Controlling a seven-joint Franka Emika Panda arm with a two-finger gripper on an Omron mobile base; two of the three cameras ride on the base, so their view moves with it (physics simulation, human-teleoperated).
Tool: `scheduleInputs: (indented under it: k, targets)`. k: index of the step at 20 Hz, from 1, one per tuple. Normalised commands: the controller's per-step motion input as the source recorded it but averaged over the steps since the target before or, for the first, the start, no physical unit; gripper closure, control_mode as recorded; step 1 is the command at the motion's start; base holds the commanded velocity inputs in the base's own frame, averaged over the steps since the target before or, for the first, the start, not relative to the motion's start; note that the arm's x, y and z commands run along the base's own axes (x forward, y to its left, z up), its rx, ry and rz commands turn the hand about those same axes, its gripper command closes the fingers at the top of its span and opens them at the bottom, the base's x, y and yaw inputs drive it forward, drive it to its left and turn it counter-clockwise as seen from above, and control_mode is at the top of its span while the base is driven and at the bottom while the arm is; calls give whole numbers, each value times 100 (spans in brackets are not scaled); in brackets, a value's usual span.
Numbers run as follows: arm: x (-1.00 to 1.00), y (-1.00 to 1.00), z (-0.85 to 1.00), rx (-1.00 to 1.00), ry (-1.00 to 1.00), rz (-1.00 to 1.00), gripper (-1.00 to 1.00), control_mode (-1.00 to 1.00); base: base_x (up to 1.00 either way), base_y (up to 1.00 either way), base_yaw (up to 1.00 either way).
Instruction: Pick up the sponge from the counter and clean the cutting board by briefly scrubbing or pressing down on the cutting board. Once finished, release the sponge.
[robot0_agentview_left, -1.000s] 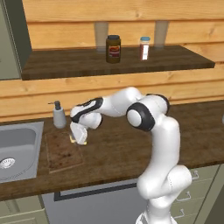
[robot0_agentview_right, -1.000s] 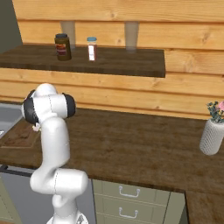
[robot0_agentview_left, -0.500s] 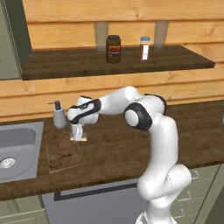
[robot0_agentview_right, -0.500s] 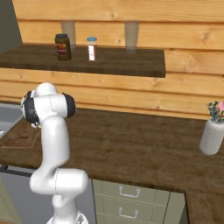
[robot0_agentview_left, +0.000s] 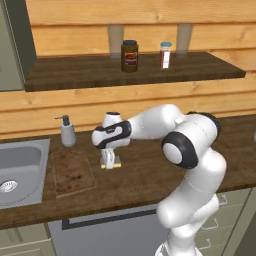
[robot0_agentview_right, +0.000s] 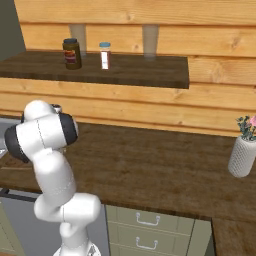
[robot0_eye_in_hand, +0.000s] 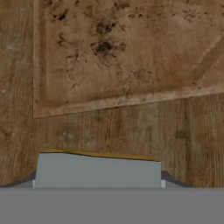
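The small yellow sponge with the grey-blue top (robot0_agentview_left: 111, 163) is seen at the end effector (robot0_agentview_left: 108, 164) of the white arm, just to the right of the flat reddish-brown wooden cutting board with dark stains (robot0_agentview_left: 71, 171). It is low over the long dark brown wood-plank counter (robot0_agentview_left: 145, 175), and it cannot be told if it is touching the wood or is a little above it. The end effector looks closed on the sponge, with the block held between the two fingers, though the fingers themselves are mostly hidden by it. From the hand camera, the grey-blue top of the sponge (robot0_eye_in_hand: 97, 171) is seen at the bottom, with a thin yellow edge along its far side, and the stained board (robot0_eye_in_hand: 127, 52) lies beyond it across a strip of bare counter. So the pick-up part is judged to be done. The sponge has already been at the board, and letting it go is what is left to finish. The sponge lies flat with its grey-blue side up. Its long side runs across the hand camera's picture, nearly in line with the near edge of the board. A grey soap pump bottle (robot0_agentview_left: 67, 131) stands behind the board, and a grey metal sink (robot0_agentview_left: 17, 170) is on the board's left.
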Motion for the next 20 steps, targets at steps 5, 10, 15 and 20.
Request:
scheduleInputs:
  k: [5, 10, 15, 20]
  targets:
    - [7, -77, 6, 1, 0, 0, -100, -100, 0, 0, 0]
    - [8, -36, 0, 0, 0, 0, -100, -100, 0, 0, 0]
    - [0, -29, 6, 3, 0, 0, -100, -100, 0, 0, 0]
    - [-18, -31, 18, 0, -1, -6, -100, -100, 0, 0, 0]
